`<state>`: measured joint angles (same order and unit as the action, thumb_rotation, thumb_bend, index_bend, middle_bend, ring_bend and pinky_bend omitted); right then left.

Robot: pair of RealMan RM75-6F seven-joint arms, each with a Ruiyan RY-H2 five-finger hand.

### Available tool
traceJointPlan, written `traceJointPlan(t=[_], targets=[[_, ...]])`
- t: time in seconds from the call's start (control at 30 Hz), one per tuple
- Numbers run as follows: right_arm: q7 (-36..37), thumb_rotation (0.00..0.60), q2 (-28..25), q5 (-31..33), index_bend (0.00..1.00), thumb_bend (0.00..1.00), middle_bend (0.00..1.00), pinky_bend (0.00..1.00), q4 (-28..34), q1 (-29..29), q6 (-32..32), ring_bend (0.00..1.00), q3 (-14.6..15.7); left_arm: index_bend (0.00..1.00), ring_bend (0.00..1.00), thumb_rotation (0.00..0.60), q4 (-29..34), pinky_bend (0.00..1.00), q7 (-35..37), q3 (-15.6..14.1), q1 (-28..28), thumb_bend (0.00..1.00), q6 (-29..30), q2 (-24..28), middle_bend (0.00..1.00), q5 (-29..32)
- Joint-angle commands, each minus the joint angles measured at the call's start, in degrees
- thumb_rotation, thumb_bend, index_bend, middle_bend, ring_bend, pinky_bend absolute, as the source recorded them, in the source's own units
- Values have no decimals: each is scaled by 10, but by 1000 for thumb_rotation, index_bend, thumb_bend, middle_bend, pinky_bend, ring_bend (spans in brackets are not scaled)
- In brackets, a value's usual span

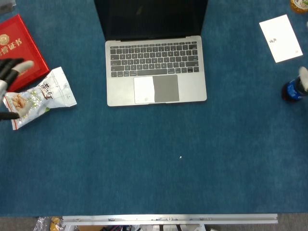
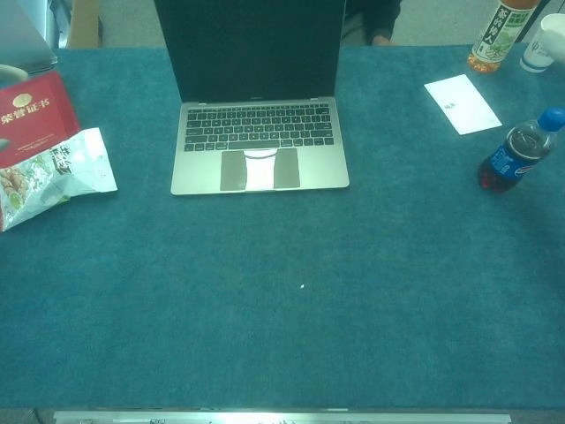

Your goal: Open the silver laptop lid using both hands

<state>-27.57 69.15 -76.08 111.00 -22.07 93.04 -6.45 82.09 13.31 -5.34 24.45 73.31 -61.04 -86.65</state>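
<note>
The silver laptop [image 1: 156, 72] stands open at the back middle of the blue table. Its lid [image 1: 151, 19] is raised with a dark screen, and the keyboard and trackpad are bare; the chest view shows the laptop [image 2: 260, 146] the same way. Of my left hand [image 1: 8, 72] only dark fingers with pale tips show at the far left edge. They are spread over the red booklet and snack bag, hold nothing, and lie far from the laptop. A single pale tip of my right hand [image 1: 303, 73] shows at the right edge by the cola bottle.
A red booklet [image 1: 19, 48] and a snack bag [image 1: 41, 96] lie at the left. A white card [image 1: 280, 37] and a cola bottle [image 2: 516, 152] are at the right, with a green tea bottle [image 2: 499, 34] and a white cup [image 2: 547, 40] behind.
</note>
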Motion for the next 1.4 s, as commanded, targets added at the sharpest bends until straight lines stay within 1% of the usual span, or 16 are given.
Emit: traceJointPlan(t=[0.03,0.2,0.3,0.4,0.53,0.7,0.9,1.0,1.1,1.2,1.4], targets=[[8,600,-2,-28,156,256,200,131,-3,36,38,126,17,126,90,377,-2,92,5,11,-18,297,8,8,116,24],[21,600,0,-54,156,256,200,132,-19,88,93,126,31,126,90,379,-7,92,22,23,-49,298,20,18,116,57],[25,600,-3,-61,156,257,200,132,-29,113,113,126,37,126,90,378,-14,92,23,24,-67,298,26,22,116,69],[36,600,-7,-60,156,258,200,132,-37,136,125,126,40,126,89,376,-18,92,24,26,-87,298,35,22,116,81],[51,600,-11,-59,156,259,200,132,-54,156,128,126,41,126,89,373,-25,92,27,29,-109,297,53,15,116,82],[78,600,-27,-31,156,259,200,132,-54,163,81,126,41,126,89,373,-30,92,24,29,-127,297,67,10,116,68],[97,600,-40,-20,156,259,200,132,-57,147,16,126,34,126,88,375,-25,92,26,35,-134,298,73,13,116,55],[116,600,-49,-13,156,259,200,132,-60,135,-27,126,33,126,88,376,-26,92,30,37,-138,298,76,14,116,47],[133,600,-55,-19,156,258,200,131,-68,123,-62,126,34,126,88,374,-26,92,32,39,-143,298,79,15,116,43],[137,600,-55,-31,156,254,200,132,-68,116,-77,126,34,126,88,369,-25,92,34,41,-147,298,82,16,115,40],[119,600,-54,-41,156,253,200,131,-61,108,-102,126,38,126,88,368,-27,92,37,47,-158,298,95,15,115,36]])
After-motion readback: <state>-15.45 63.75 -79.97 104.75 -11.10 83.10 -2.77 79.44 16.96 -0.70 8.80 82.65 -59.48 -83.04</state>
